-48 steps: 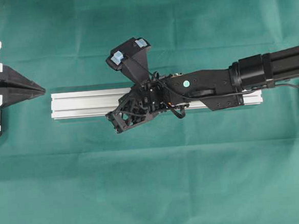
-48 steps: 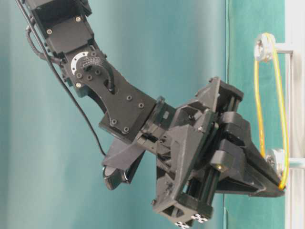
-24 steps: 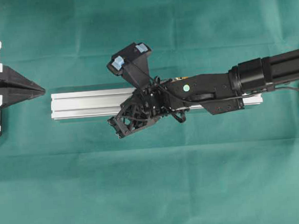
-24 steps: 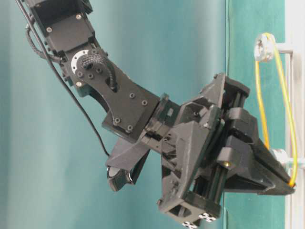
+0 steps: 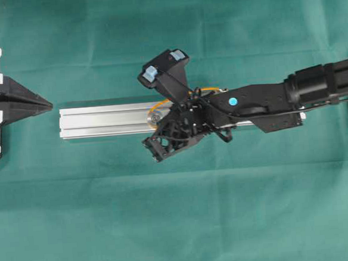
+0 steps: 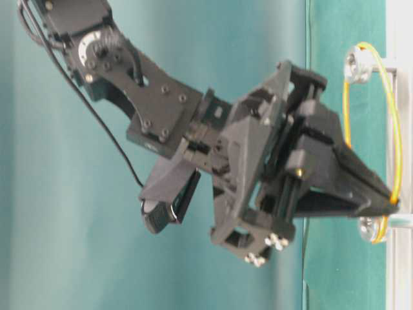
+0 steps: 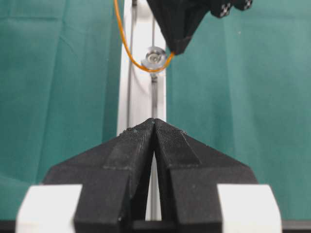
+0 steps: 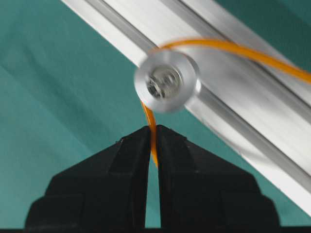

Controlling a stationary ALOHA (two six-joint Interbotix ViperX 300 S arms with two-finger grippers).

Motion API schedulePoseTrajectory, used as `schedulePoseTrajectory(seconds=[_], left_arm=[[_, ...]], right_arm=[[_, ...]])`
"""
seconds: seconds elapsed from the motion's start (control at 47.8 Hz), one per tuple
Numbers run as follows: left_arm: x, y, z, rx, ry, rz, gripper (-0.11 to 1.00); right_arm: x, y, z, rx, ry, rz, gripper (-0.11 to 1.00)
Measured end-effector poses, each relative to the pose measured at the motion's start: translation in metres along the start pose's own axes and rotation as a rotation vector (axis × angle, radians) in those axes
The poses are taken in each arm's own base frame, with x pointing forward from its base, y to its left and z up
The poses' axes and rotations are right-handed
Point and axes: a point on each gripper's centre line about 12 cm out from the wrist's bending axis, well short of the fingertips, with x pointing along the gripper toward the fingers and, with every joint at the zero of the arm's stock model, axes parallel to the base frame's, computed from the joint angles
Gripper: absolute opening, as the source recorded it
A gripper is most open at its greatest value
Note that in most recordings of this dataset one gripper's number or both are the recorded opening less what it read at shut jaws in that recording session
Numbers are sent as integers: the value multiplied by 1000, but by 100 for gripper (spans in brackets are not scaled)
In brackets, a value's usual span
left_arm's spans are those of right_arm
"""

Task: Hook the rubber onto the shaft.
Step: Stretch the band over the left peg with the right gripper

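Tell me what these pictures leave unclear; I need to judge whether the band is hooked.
- Overhead: the right gripper and its wrist camera cover most of the rubber.
- Right wrist: motion blur smears the shaft, hiding whether the rubber sits in its groove.
- Table-level: picture edge crops the rail.

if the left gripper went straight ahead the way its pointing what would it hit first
Probably the right gripper, which is in the way above the aluminium rail. The left gripper, fingers closed, aims along the rail, though its height relative to the shaft is unclear.

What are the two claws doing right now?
Left gripper: closed, holding nothing.
Right gripper: closed on the rubber band.
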Motion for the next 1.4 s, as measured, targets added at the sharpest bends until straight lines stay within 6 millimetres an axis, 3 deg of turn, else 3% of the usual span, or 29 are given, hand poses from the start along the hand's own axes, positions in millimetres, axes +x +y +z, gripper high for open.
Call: schedulePoseTrajectory(seconds=[0.481,1.109,1.213,1.402], left_arm=[[0,0,0,-1,0,-2,0],[0,0,1,0,-2,0,0],[0,0,0,2,-2,0,0],[0,0,0,0,0,0,0]], right_arm=[[-14,-19,-4,-25,-6,-23,7],[-16,-20,-4,-37,-8,-22,9],[-15,-20,-5,-40,-8,-22,28],[-15,-20,-4,-40,-9,-22,85]])
